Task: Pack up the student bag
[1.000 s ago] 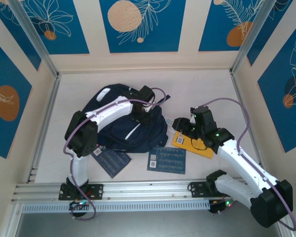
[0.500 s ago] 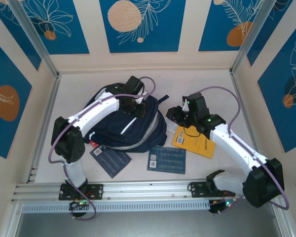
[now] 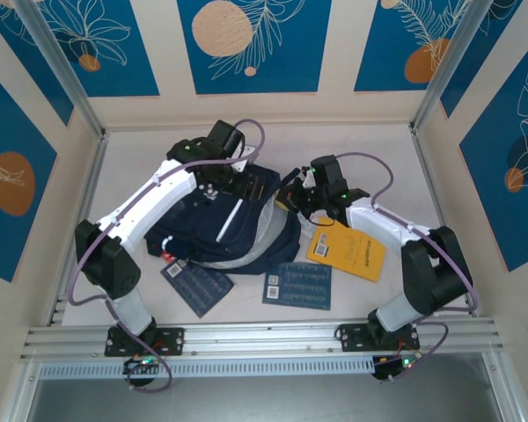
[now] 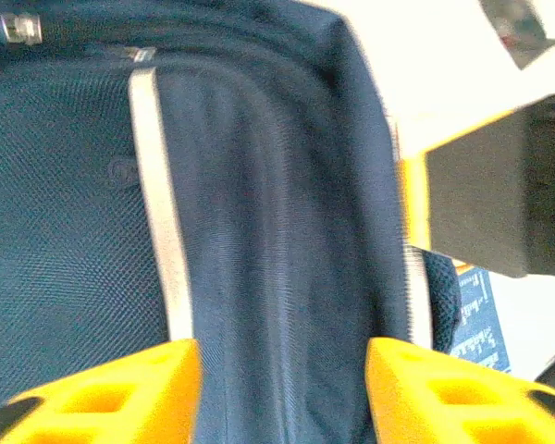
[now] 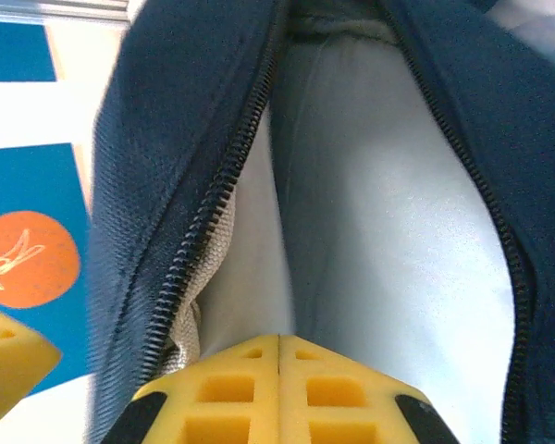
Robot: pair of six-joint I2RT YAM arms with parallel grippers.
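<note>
You have the bag (image 3: pixel 251 242) lying in the middle of the table, its open mouth turned toward the right arm. Your left gripper (image 3: pixel 246 183) hangs over the bag's far top edge. In the left wrist view its jaws stand apart (image 4: pixel 282 388), with navy fabric and a white stripe (image 4: pixel 162 213) between them. Your right gripper (image 3: pixel 290 198) is at the bag's mouth with its jaws clenched flush (image 5: pixel 277 370), just before the grey lining (image 5: pixel 370 231). You cannot tell if any cloth is pinched. A yellow book (image 3: pixel 348 253) lies right of the bag, and two blue cards (image 3: pixel 198 283) (image 3: pixel 297 283) lie on its near side.
</note>
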